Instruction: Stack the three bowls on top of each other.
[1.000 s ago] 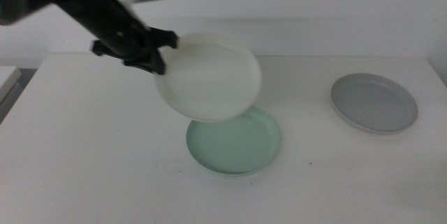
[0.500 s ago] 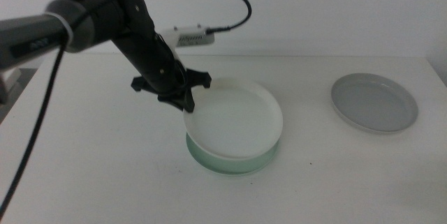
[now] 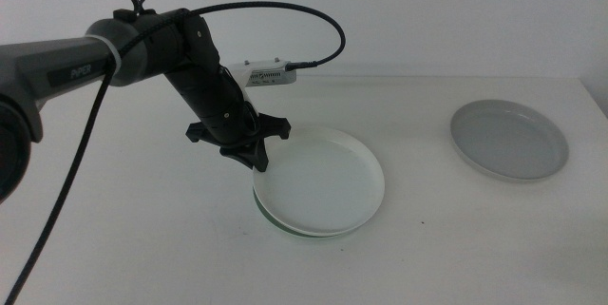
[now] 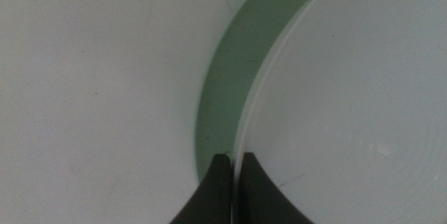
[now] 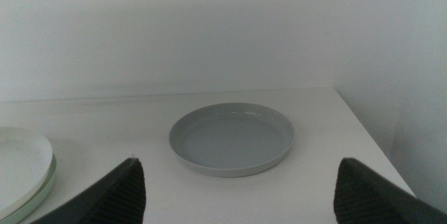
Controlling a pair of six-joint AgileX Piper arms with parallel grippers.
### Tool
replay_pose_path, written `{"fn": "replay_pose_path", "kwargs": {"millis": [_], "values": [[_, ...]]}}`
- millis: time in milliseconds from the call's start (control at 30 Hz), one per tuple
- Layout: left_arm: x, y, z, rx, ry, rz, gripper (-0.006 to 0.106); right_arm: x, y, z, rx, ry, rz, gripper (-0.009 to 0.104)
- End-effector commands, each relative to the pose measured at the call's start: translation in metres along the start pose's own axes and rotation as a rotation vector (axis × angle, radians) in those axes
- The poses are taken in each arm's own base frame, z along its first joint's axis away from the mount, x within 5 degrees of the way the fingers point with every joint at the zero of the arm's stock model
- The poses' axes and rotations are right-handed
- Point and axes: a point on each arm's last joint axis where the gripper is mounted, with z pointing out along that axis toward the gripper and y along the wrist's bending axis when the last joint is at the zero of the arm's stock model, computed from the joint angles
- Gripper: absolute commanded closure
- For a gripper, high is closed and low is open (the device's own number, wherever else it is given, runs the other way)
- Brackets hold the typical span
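— Two bowls are already nested at middle view's centre: why is the left gripper there?
— It pinches the white bowl by its left rim, likely so the bowl settles squarely into the mint green bowl.
— What's hard to see?
— Mint shows only as a sliver. The right gripper, jaws wide and empty, is absent from the middle view; the grey bowl sits alone at right.

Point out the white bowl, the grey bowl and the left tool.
white bowl point(image 3: 328, 177), middle view, on its inner floor.
grey bowl point(image 5: 230, 139), right wrist view, on its inner floor.
left tool point(image 3: 255, 150), middle view, at its tips on the white bowl's rim.
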Motion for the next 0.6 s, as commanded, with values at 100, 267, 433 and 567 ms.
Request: {"fn": "replay_pose_path", "kwargs": {"millis": [100,267,433,567], "values": [[-0.001,-0.003,-0.003,0.011,-0.018,0.003,0.096,0.001,0.0,0.0,-0.001,-0.005,-0.015,0.002],[-0.001,-0.002,-0.003,0.006,-0.014,0.02,0.073,0.001,0.0,0.0,-0.001,-0.005,-0.015,0.002],[-0.002,-0.003,-0.015,-0.017,-0.031,0.061,0.028,0.001,0.0,0.0,-0.001,-0.005,-0.015,0.002],[-0.005,-0.007,-0.044,0.011,-0.07,0.116,0.007,0.001,0.0,0.0,-0.001,-0.005,-0.015,0.002]]}}
